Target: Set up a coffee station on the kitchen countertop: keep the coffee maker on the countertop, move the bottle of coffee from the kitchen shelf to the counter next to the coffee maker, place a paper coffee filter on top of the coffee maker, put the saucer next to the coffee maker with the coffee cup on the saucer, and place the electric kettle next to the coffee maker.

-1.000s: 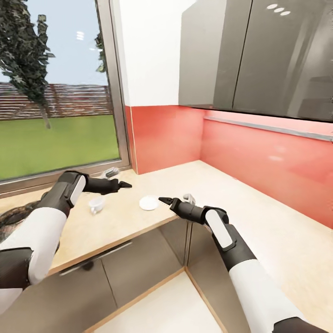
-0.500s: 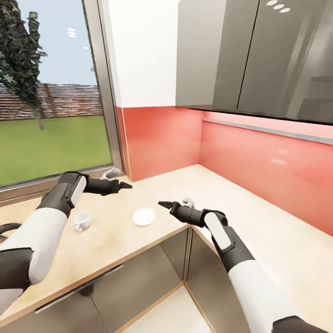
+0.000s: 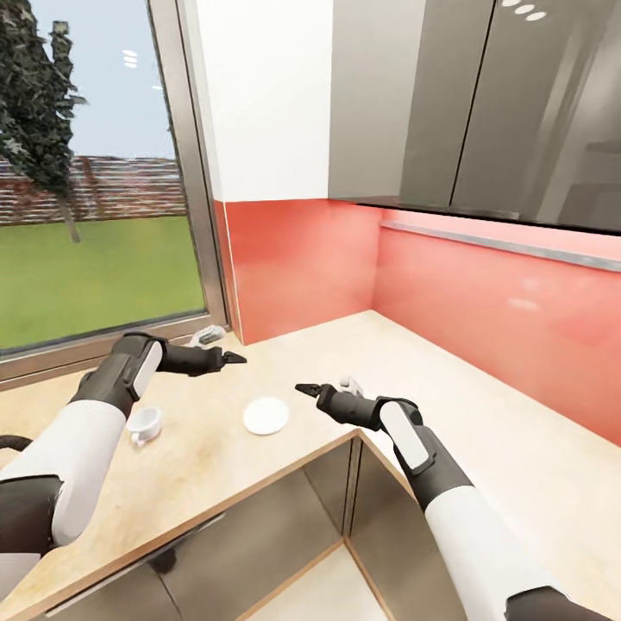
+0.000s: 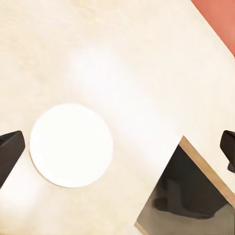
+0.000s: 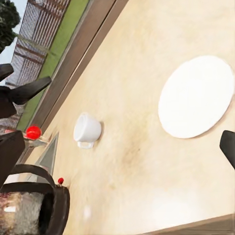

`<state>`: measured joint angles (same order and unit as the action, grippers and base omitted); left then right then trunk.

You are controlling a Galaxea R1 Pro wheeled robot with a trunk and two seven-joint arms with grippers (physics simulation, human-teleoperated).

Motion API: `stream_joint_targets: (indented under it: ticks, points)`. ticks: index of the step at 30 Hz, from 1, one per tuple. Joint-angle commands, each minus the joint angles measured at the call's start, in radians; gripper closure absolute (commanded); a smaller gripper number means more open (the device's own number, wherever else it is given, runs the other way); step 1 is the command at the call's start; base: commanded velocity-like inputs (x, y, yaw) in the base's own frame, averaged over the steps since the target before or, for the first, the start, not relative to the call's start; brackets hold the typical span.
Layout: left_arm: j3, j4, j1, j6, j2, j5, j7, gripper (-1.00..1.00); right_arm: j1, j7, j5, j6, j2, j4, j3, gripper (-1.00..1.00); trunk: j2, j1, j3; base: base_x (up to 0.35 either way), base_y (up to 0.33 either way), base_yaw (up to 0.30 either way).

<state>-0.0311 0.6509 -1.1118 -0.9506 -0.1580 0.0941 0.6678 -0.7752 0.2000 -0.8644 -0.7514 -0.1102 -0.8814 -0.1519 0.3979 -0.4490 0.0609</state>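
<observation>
From the head camera, the saucer (image 3: 266,416) lies flat on the beige countertop (image 3: 483,405), near the inner corner of its front edge. The coffee cup (image 3: 144,422) stands to its left, well apart, partly behind the left forearm. The left gripper (image 3: 231,357) hovers just beyond and left of the saucer; the right gripper (image 3: 306,390) hovers just to the saucer's right. Both look empty, but how far the fingers stand apart cannot be told from here. No coffee maker shows, so the step in hand is probably picking up the saucer or the cup to carry it there.

The left wrist camera looks straight down on the saucer (image 4: 71,145), with a dark fingertip (image 4: 9,151) at one edge of the picture and the other at the opposite edge. The jaws are spread wide, nothing between them. The saucer sits toward one finger, so the hand would do well to centre over the rim before descending. A thin flat dish calls for a pinch on the rim's edge, not a grab from above.

The right wrist camera shows the saucer (image 5: 196,96), the cup (image 5: 87,129) standing upright, and the electric kettle (image 5: 30,204) with its red switch further left. Both fingertips show; the jaws seem parted and empty. The cup's handle is clear, but gripping its wall is the safer choice.
</observation>
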Motion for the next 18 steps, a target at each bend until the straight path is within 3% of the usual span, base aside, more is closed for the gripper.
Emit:
stream_joint_targets:
  ticks: [1, 7, 10, 12, 18]
  points:
    - [-0.001, -0.002, 0.003, -0.004, -0.001, 0.009, -0.003, -1.0, -0.001, 0.004, 0.004, -0.003, 0.0, 0.01, 0.001, -1.0, 0.002, -0.001, 0.002, 0.199, 0.0, 0.0]
    - [-0.001, -0.002, 0.038, 0.004, 0.0, 0.009, -0.005, -1.0, -0.001, 0.004, 0.004, -0.003, -0.002, 0.068, -0.011, -1.0, 0.002, -0.001, 0.002, 0.207, 0.0, 0.0]
    - [-0.001, -0.004, 0.043, 0.004, -0.001, 0.009, -0.005, -1.0, -0.001, 0.004, 0.001, -0.003, -0.002, 0.095, -0.082, -1.0, 0.002, -0.001, 0.002, 0.065, 0.0, 0.0]
    - [-0.001, -0.005, 0.044, 0.004, -0.001, 0.009, -0.005, -1.0, -0.001, 0.004, 0.0, -0.002, -0.002, 0.101, -0.105, -1.0, 0.002, -0.001, 0.002, 0.178, 0.0, 0.0]
    - [0.0, -0.007, 0.067, 0.004, 0.0, 0.009, -0.005, -1.0, -0.001, 0.005, -0.001, -0.001, -0.007, 0.144, -0.129, -1.0, 0.002, -0.001, 0.002, 0.258, 0.0, 0.0]
